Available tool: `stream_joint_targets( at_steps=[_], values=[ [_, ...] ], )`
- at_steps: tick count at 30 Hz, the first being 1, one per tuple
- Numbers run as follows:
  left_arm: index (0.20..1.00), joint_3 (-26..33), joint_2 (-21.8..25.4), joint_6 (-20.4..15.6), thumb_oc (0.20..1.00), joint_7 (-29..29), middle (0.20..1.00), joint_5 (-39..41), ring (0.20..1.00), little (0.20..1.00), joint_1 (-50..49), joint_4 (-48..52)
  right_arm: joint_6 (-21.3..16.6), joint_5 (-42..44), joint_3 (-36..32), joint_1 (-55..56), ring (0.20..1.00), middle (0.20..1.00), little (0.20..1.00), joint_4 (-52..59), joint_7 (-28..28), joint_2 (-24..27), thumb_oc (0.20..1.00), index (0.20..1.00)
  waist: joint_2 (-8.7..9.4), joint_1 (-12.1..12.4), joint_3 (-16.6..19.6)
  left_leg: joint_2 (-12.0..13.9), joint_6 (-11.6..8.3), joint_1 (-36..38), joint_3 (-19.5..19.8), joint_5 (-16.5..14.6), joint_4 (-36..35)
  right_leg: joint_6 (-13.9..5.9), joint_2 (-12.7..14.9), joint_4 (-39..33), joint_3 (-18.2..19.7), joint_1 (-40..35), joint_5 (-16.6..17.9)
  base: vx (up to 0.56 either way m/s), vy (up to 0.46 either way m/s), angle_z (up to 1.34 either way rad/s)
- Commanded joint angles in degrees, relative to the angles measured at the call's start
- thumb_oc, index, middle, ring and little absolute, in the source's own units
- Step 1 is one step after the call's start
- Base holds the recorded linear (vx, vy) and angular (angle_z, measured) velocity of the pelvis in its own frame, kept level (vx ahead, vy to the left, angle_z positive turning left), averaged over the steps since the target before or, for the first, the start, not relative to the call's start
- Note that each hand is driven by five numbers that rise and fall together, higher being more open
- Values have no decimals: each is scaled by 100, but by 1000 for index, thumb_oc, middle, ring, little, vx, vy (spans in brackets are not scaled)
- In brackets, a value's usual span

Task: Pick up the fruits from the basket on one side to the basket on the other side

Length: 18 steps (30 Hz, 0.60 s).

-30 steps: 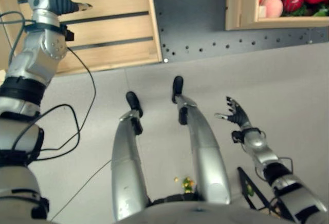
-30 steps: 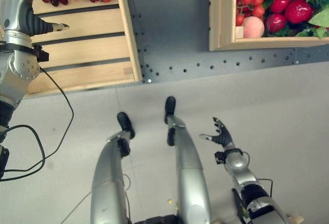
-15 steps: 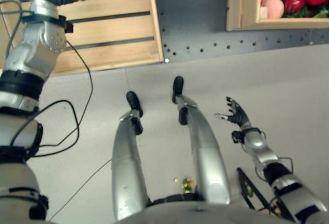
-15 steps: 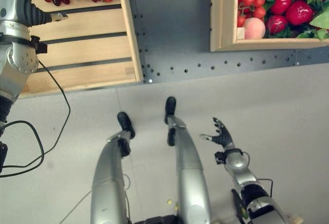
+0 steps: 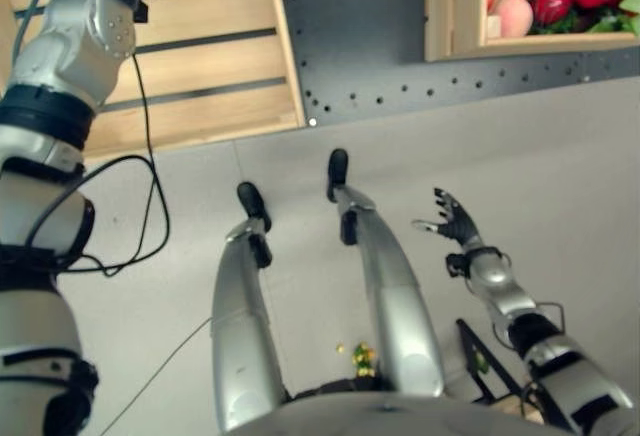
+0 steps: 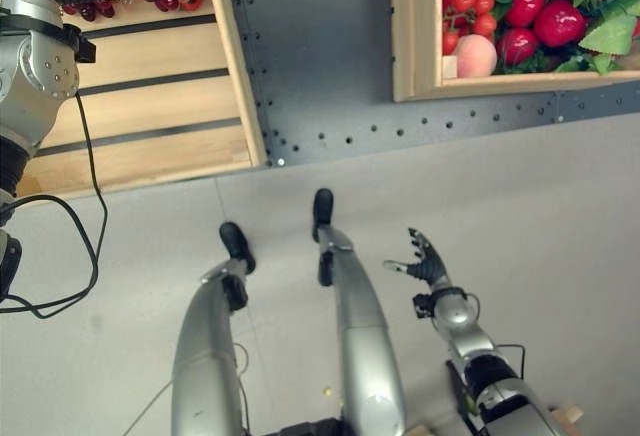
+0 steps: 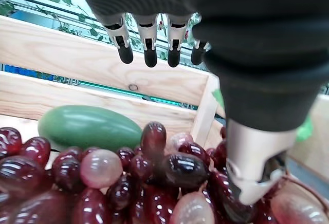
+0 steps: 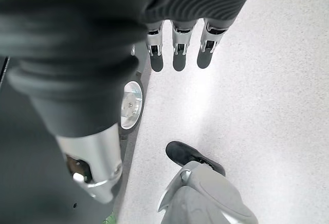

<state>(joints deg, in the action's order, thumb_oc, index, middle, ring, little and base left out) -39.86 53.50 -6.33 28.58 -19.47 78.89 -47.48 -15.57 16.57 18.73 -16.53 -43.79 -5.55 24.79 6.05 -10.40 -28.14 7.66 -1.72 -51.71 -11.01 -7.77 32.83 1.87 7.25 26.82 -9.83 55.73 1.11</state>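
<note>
Grapes (image 7: 128, 178) heaped in left crate (image 5: 200, 66) at eleven o'clock; left hand (image 7: 154, 44) poised above, fingers straight, probably readying a grasp. Right hand (image 6: 425, 261) spread idle at four o'clock.

It looked like a mock produce stall set up in a lab or test hall. Two slatted wooden crates (image 6: 130, 96) (image 6: 415, 26) stood on a dark perforated metal stand (image 6: 320, 66) above a plain grey floor (image 6: 560, 216). One held dark red grapes (image 7: 128, 178) and a green fruit (image 7: 90, 126), the other red fruits (image 6: 530, 16), a peach (image 6: 476, 56) and green leaves (image 6: 610, 31).
</note>
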Motion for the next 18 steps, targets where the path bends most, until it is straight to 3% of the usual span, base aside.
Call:
stream_joint_targets(
  at_steps=[1,18],
  values=[
    [1000,97,-208,-1,1000,54,1000,7,1000,1000,-105,-132,-147,274,149,339,1000,1000,1000,-101,-6,35,1000,1000,-173,-62,742,-9,37,238,84,-300,-191,-778,86,140,-51,-291,-711,0,0,0],
    [1000,-105,-456,81,1000,-503,1000,47,1000,1000,-61,-618,-159,307,88,418,1000,1000,1000,-18,-48,-16,1000,1000,-218,-104,780,6,63,164,80,-319,-121,-751,67,191,-28,-201,-703,1,-1,-1]
  ],
)
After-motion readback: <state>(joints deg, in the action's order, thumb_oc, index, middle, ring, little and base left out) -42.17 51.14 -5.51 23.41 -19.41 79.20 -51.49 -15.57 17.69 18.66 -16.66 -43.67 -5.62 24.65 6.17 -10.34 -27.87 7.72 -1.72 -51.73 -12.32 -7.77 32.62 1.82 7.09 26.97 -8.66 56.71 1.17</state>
